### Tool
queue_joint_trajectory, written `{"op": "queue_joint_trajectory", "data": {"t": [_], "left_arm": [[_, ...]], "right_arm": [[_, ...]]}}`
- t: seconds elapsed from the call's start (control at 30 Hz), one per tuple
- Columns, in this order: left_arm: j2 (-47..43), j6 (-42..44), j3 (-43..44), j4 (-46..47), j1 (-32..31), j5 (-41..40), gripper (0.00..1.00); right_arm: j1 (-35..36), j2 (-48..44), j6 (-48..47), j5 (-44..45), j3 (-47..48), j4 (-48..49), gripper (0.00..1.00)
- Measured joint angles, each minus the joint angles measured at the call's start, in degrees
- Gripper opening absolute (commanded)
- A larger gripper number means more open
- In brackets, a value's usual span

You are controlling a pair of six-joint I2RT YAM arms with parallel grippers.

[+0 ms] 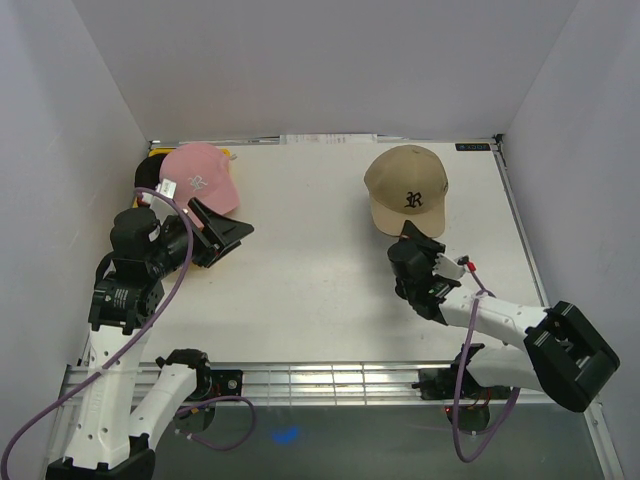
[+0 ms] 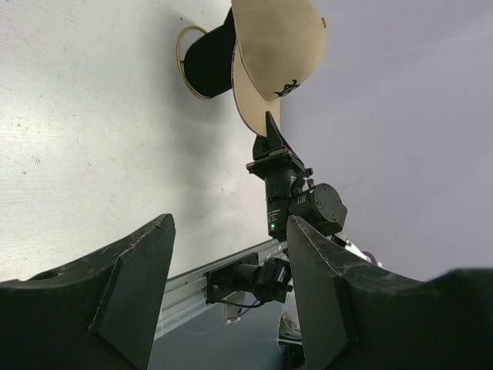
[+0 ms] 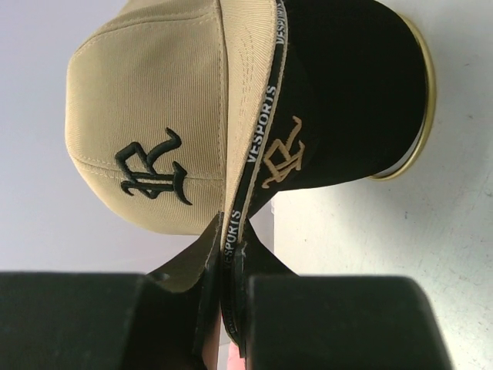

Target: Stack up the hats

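Right gripper (image 3: 231,262) clamped on curved brim of tan cap (image 3: 154,116), fine ribbed weave (black cap (image 3: 347,92) nested beneath). Left gripper (image 2: 231,223) spread, empty, beside pink cap (image 1: 200,178).

Tan cap (image 3: 154,116): blk gothic "R" on front. Black cap (image 3: 347,100): same "R" in gold. Tape strip (image 3: 258,131) along tan cap's edge: "VESPORTS", repeated. Pink cap (image 1: 200,178): white logo, unreadable.
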Motion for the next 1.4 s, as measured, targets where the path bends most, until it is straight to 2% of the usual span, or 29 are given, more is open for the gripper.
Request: {"op": "queue_joint_trajectory", "data": {"t": [0.33,0.77,1.4], "left_arm": [[-0.3,0.3,0.0,-1.6,0.0,-0.5,0.7],[-0.5,0.5,-0.1,-2.0,0.0,-1.0,0.7],[-1.5,0.5,-1.2,-2.0,0.0,-1.5,0.7]], "right_arm": [[-0.2,4.0,3.3,-0.9,-0.6,1.7,0.12],[-0.8,7.6,4.9,-2.4,-1.2,3.1,0.21],[-2.3,10.8,5.0,-4.2,-1.2,4.8,0.22]]}}
